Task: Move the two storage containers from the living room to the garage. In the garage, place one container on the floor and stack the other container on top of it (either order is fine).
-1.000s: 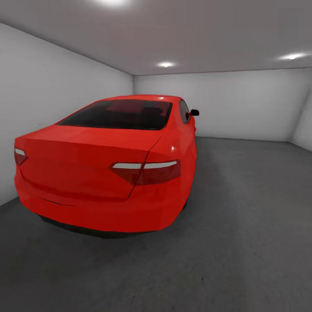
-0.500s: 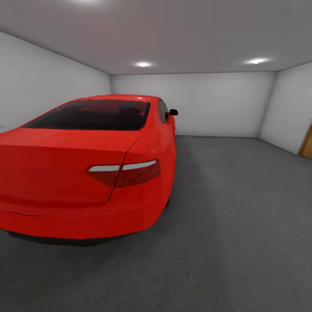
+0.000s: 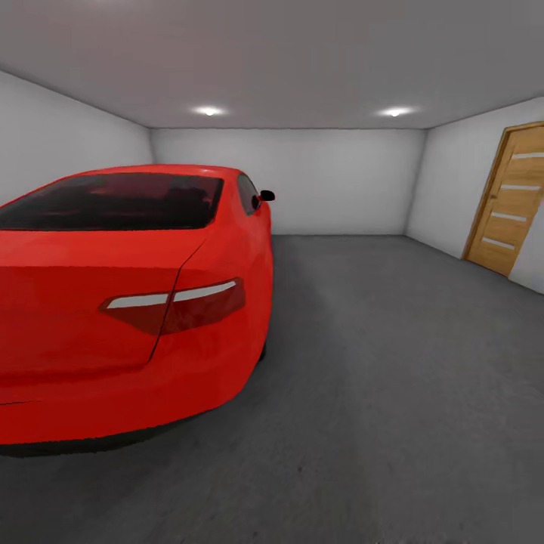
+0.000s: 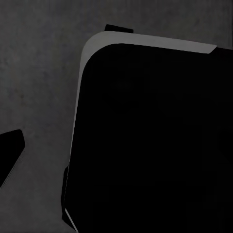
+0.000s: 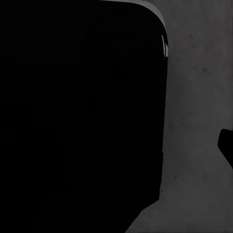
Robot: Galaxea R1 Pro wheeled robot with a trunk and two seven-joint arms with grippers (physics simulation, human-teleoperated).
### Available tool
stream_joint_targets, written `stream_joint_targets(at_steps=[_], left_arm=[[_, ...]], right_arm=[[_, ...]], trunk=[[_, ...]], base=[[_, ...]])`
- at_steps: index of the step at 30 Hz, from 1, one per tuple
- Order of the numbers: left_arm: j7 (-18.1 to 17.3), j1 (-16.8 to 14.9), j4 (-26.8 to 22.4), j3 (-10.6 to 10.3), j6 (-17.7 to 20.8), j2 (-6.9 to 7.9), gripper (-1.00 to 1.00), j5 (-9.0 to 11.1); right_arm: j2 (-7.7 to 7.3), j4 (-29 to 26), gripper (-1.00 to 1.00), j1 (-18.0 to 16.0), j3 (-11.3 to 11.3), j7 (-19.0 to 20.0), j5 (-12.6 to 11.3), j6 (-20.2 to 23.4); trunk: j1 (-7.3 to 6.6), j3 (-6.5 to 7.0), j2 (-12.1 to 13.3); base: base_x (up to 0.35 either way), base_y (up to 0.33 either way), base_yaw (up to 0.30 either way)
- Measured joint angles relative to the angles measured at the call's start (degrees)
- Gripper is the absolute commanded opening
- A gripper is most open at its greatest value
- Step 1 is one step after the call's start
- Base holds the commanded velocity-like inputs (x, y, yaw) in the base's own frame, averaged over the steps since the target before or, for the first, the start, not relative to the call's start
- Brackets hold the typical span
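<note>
One red car (image 3: 121,302) takes up the left half of what I see from the head camera, its rear towards me, tail light and dark rear window close, side mirror sticking out farther along. It stands on the floor (image 3: 393,363) of the garage (image 3: 332,181), dark grey mottled concrete that runs from near me to the far wall. The left wall is plain light grey, as is the far one, and two round ceiling lights (image 3: 208,111) glow above the far end. To the right of the car the concrete lies open between it and the right wall. On that right wall, towards the far corner, I see a honey-brown wooden door (image 3: 512,198) with pale horizontal strips.

Through the left wrist camera I get a large black rounded body with a pale grey edge (image 4: 145,43) over the same concrete, and a small dark shape at the frame edge. The right wrist camera gives much the same: a big black form beside grey concrete (image 5: 194,121).

I cannot tell whether either gripper is open or closed, nor where the containers sit relative to them.
</note>
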Motion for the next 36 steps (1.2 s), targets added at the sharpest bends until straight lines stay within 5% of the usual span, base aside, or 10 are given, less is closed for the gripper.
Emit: stream_joint_targets(at_steps=[36], left_arm=[[0.0, 0.0, 0.0, 0.0, 0.0, 0.00, 1.00, 0.0]], right_arm=[[-0.05, 0.0, 1.00, 0.0, 0.0, 0.0, 0.0, 0.0]], trunk=[[0.00, 0.00, 0.0]], base=[[0.000, 0.000, -0.300]])
